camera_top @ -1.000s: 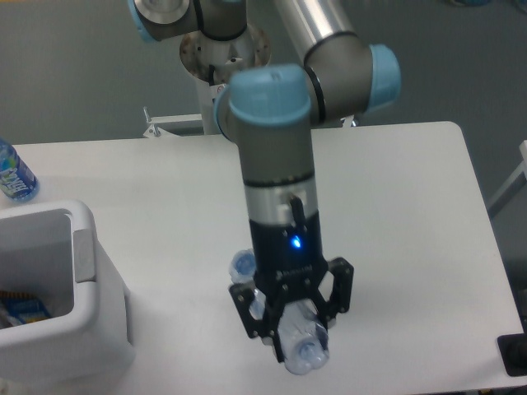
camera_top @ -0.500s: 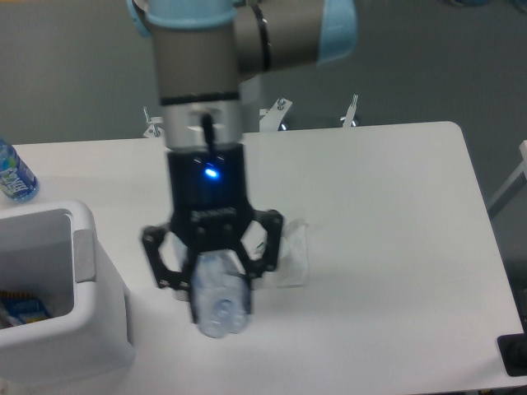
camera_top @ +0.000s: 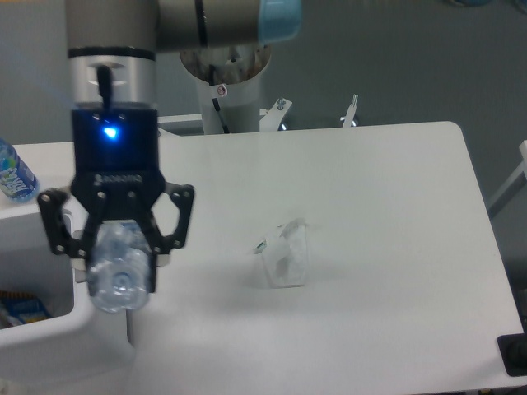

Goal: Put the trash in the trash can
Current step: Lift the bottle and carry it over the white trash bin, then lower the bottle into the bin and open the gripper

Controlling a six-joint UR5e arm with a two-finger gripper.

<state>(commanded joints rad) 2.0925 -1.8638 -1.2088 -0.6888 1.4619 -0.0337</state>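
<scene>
My gripper (camera_top: 118, 255) is shut on the crushed clear bluish bottle (camera_top: 119, 271), one piece of the trash, and holds it in the air over the right rim of the white trash can (camera_top: 33, 329) at the lower left. The bottle's end points toward the camera. The other piece of trash, a crumpled clear wrapper (camera_top: 282, 255), lies on the white table (camera_top: 379, 230) near its middle, well to the right of the gripper. The gripper and bottle hide the can's right wall and flap.
A bottle with a blue label (camera_top: 15, 174) stands at the table's far left edge behind the can. Something blue and yellow (camera_top: 20, 309) lies inside the can. The arm's base column (camera_top: 226, 82) rises behind the table.
The gripper has carried the crushed bottle leftward from the table's front middle to above the can's right rim, uncovering the wrapper on the table.
</scene>
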